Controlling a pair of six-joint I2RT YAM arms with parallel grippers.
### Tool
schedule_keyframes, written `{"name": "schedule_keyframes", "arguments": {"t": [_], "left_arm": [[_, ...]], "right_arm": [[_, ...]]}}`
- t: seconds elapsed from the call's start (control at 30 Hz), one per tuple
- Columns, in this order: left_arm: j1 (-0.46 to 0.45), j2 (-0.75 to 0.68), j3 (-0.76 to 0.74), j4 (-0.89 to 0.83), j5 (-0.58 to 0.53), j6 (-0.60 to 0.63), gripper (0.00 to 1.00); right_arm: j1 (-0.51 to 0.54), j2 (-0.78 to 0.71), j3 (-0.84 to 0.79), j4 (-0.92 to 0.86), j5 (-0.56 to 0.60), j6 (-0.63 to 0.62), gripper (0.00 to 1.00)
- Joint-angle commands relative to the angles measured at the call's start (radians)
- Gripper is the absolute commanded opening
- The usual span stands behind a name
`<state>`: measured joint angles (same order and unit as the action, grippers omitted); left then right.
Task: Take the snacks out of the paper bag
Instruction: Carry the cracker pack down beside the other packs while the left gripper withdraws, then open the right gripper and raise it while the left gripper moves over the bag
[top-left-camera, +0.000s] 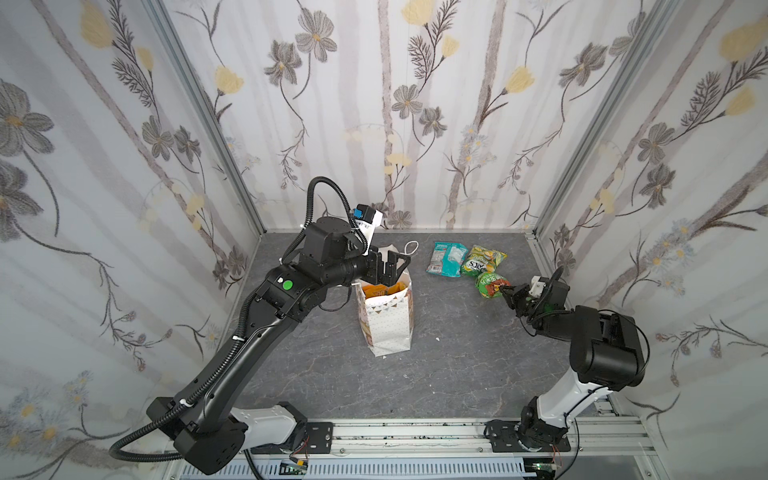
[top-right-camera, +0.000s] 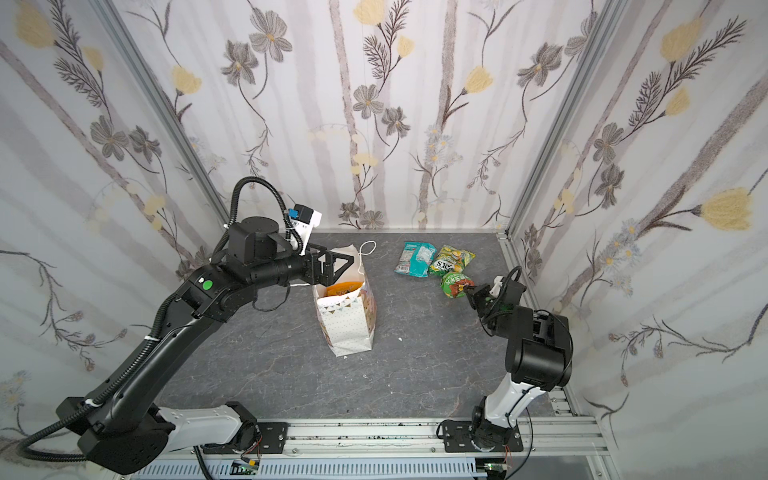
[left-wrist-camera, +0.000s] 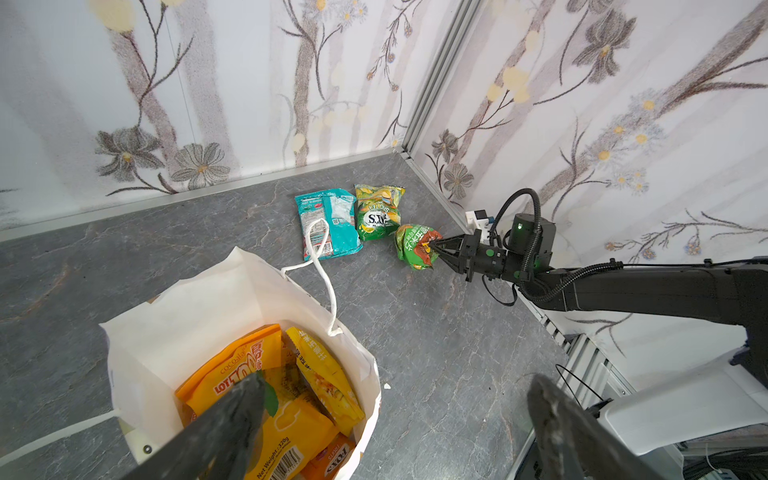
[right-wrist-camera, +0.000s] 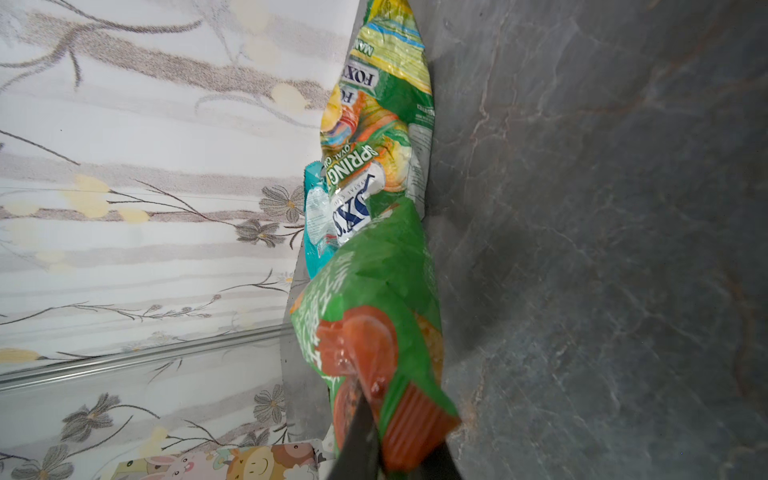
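Observation:
The white paper bag (top-left-camera: 388, 324) (top-right-camera: 351, 324) (left-wrist-camera: 216, 299) stands upright mid-table, mouth open. Inside it a large orange-yellow packet (left-wrist-camera: 245, 361), a yellow packet (left-wrist-camera: 328, 382) and an orange packet (left-wrist-camera: 332, 459) show. My left gripper (top-left-camera: 392, 268) (top-right-camera: 336, 266) (left-wrist-camera: 397, 380) hangs open above the bag's mouth, one finger (left-wrist-camera: 232, 415) over the snacks, the other beyond the rim. At the back right lie a teal packet (top-left-camera: 446, 257) (left-wrist-camera: 328, 224) and a green packet (top-left-camera: 482, 261) (left-wrist-camera: 379, 212). My right gripper (top-left-camera: 505, 289) (left-wrist-camera: 434, 246) (right-wrist-camera: 395, 449) is shut on a second, green-and-red packet (top-left-camera: 489, 284) (right-wrist-camera: 374, 291) beside them.
The bag's white cord handle (top-left-camera: 411, 247) (left-wrist-camera: 320, 270) droops over its far rim. Flowered walls close the back and both sides, and the right one stands near the packets. An aluminium rail (top-left-camera: 415, 436) carries both arm bases along the front. A small white scrap (top-left-camera: 437, 338) lies on the grey table.

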<state>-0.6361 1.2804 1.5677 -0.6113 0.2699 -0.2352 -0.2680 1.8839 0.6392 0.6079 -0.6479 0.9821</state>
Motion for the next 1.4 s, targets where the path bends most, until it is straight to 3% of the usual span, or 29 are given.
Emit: {"name": "schedule_keyframes", "arguments": {"t": [0.0, 0.13, 0.27, 0.4, 0.73, 0.87, 1.1, 1.37], "left_arm": [[0.001, 0.006, 0.009, -0.003, -0.017, -0.003, 1.0], [0.001, 0.02, 0.018, -0.022, -0.027, -0.005, 1.0], [0.0, 0.032, 0.031, -0.04, -0.048, -0.007, 1.0], [0.004, 0.063, 0.061, -0.105, -0.15, -0.013, 1.0], [0.025, 0.157, 0.139, -0.219, -0.303, -0.088, 1.0], [0.034, 0.226, 0.201, -0.287, -0.363, -0.124, 0.94], [0.05, 0.351, 0.311, -0.37, -0.391, -0.152, 0.83], [0.053, 0.467, 0.387, -0.427, -0.364, -0.161, 0.8]], "right_arm": [[0.001, 0.01, -0.012, 0.044, -0.016, -0.022, 0.04], [0.001, -0.005, -0.022, 0.006, 0.013, -0.047, 0.19], [-0.001, -0.044, -0.031, -0.053, 0.067, -0.088, 0.44], [-0.014, -0.095, -0.057, -0.064, 0.105, -0.096, 0.63], [-0.016, -0.376, -0.058, -0.176, 0.181, -0.117, 0.72], [0.012, -0.527, -0.024, -0.242, 0.189, -0.12, 0.74], [0.178, -0.694, 0.137, -0.36, 0.157, -0.172, 0.81], [0.393, -0.69, 0.299, -0.366, 0.021, -0.179, 0.87]]}}
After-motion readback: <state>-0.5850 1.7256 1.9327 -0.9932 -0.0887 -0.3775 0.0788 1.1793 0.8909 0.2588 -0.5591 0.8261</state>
